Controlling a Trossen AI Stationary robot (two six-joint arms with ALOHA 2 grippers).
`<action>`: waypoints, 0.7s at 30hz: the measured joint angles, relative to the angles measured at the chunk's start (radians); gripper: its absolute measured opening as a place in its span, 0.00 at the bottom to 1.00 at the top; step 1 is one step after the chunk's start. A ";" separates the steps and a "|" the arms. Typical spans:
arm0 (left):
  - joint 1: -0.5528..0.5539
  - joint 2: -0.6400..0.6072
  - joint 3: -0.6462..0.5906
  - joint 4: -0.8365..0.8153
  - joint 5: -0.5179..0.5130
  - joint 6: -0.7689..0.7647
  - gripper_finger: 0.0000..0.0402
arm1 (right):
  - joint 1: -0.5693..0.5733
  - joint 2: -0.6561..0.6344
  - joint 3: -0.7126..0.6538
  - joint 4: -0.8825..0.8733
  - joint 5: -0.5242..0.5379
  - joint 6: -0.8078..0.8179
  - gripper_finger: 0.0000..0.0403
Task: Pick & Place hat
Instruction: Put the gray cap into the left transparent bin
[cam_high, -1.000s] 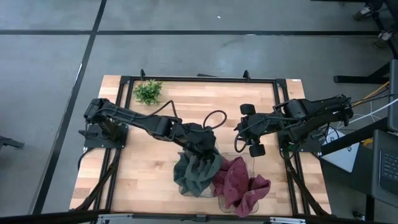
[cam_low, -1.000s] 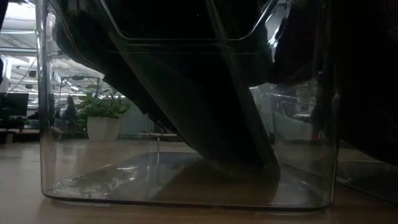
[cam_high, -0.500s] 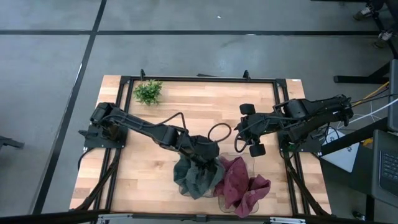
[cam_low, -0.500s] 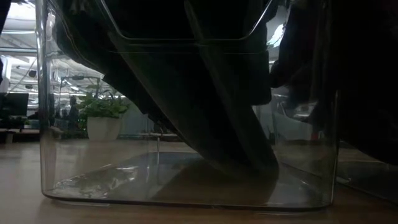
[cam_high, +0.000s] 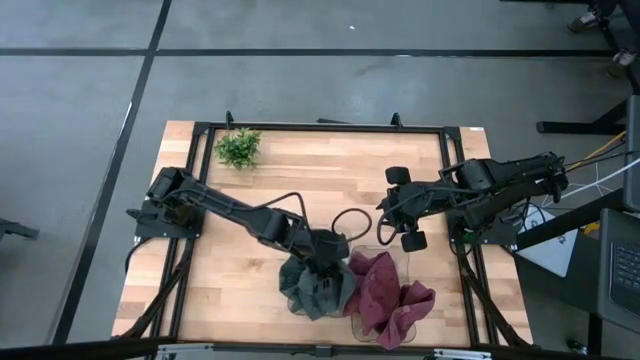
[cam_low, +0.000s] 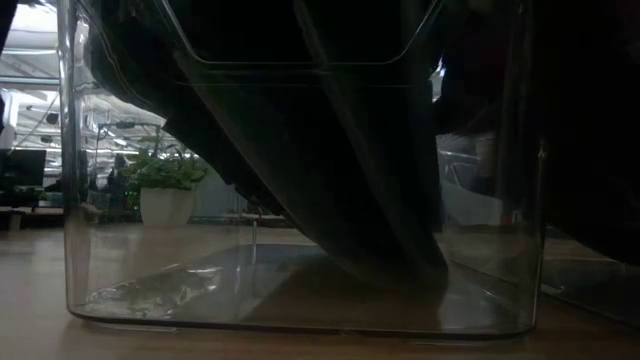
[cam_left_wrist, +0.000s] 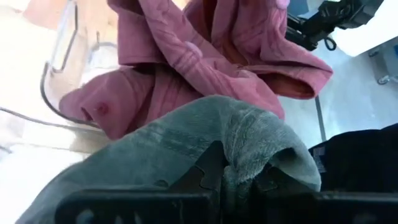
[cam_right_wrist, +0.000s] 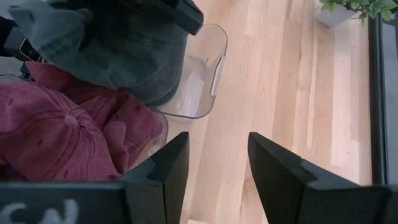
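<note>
A grey-green hat (cam_high: 308, 287) hangs from my left gripper (cam_high: 324, 258) over a clear plastic bin (cam_low: 72, 210) near the table's near edge. In the low view the hat (cam_low: 330, 170) reaches down inside the bin. Maroon hats (cam_high: 385, 295) lie heaped in a second clear bin just to its right. My right gripper (cam_high: 402, 212) is open above the table right of centre, away from the hats. Its wrist view looks past the open fingers (cam_right_wrist: 214, 165) at the grey-green hat (cam_right_wrist: 118, 50) and a maroon hat (cam_right_wrist: 59, 134). My left gripper (cam_left_wrist: 239, 171) pinches a raised fold of the grey-green hat's cloth (cam_left_wrist: 242, 140) between its two fingers, coming from above and slanting toward the near edge. The hat hangs below the fingers into the bin, and its lower end (cam_low: 405, 270) touches the bin's floor.
A small potted plant (cam_high: 238, 147) stands at the table's far left. A loop of black cable (cam_high: 348, 222) curves up beside my left wrist. The bins crowd the near edge; bare wood (cam_high: 320, 170) lies between the arms and toward the far edge.
My left gripper has moved toward the table's near edge and down, still shut on the grey-green hat. The hat has gone lower into the clear bin and shifted slightly left there. The cable loop followed the wrist.
</note>
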 joint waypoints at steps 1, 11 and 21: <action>-0.002 0.000 0.000 -0.003 0.000 -0.004 0.03 | 0.000 0.000 0.000 0.000 0.000 0.001 0.40; -0.030 0.001 -0.031 -0.064 0.030 -0.035 0.03 | 0.000 0.000 0.000 0.000 0.000 0.003 0.40; -0.043 -0.039 -0.031 -0.140 -0.023 0.039 0.07 | 0.000 0.000 0.000 0.000 0.000 0.003 0.40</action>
